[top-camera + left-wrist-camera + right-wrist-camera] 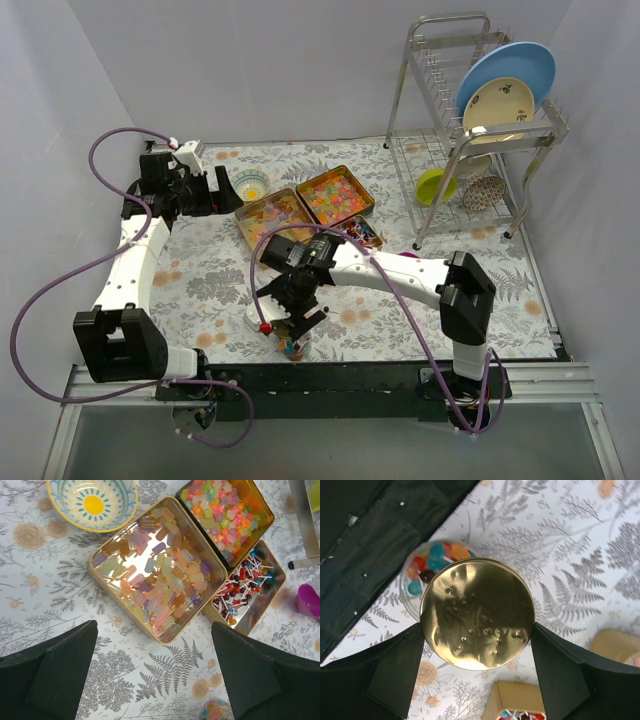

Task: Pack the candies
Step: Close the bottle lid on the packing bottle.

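Three gold tins hold the candies: pale gummies [155, 575] [272, 214], bright jellies [222, 507] [335, 194], and red and teal lollipops [244, 590] [361, 232]. A small glass jar [427, 565] [292, 346] near the table's front edge holds mixed candies. My right gripper [477, 645] [292, 318] is shut on the round gold lid [477, 614], held flat just above the jar but not yet covering most of its mouth. My left gripper [157, 672] [215, 190] is open and empty, hovering above the cloth left of the gummy tin.
A yellow-and-blue patterned bowl [92, 502] [250, 183] stands left of the tins. A magenta scoop [307, 600] lies right of the lollipop tin. A metal dish rack [470, 130] with plates and bowls stands at the back right. A floral cloth [200, 280] covers the table.
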Controlling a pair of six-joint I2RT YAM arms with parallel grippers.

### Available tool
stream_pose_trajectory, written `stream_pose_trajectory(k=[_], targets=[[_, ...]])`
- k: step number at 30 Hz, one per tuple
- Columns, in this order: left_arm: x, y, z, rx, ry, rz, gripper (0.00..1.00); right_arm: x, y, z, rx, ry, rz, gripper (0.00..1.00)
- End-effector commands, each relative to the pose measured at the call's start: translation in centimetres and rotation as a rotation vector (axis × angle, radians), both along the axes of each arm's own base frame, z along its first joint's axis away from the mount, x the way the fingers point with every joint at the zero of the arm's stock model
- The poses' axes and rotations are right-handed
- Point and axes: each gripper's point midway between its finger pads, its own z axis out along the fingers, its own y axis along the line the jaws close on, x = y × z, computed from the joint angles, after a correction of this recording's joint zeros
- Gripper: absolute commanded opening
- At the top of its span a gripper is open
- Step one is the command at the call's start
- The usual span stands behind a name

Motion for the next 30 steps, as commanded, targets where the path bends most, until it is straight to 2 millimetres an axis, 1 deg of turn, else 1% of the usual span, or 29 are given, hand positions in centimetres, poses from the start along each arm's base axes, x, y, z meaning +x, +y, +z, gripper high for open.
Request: stream_pose_trajectory(k=[1,2,8,15,17,23,30], targets=[[-0.9,1.4,2.9,0.018,-0.074,0.035,0.98,-1.5,0.7,0.0,-0.021,-0.003,0.032,0.76],[-1.2,1.5,3.1,0.018,-0.082,0.035,0.98,-1.6,0.4,-0.5,-0.037,-0.003,0.032,0.76],[-1.8,1.5,3.2,0.009,-0.082,0.032,0.98,-1.8,-0.3,-1.8,-0.076,-0.028,0.04,0.76],[-2.1,1.5,3.0,0.004,-0.075,0.027,0.98,-3.2,-1.3,-3.0,-0.132,0.002,0.081,0.77],[-2.2,1.5,2.6,0.003,-0.067,0.023,0.98,-3.4,-1.4,-3.3,-0.144,0.006,0.086,0.77],[-2.1,1.5,2.4,-0.001,-0.066,0.019,0.98,-3.7,-1.4,-3.6,-0.154,0.004,0.097,0.77],[-2.0,1.4,2.0,-0.011,-0.055,0.013,0.98,-3.7,-1.2,-4.2,-0.165,-0.009,0.096,0.78]])
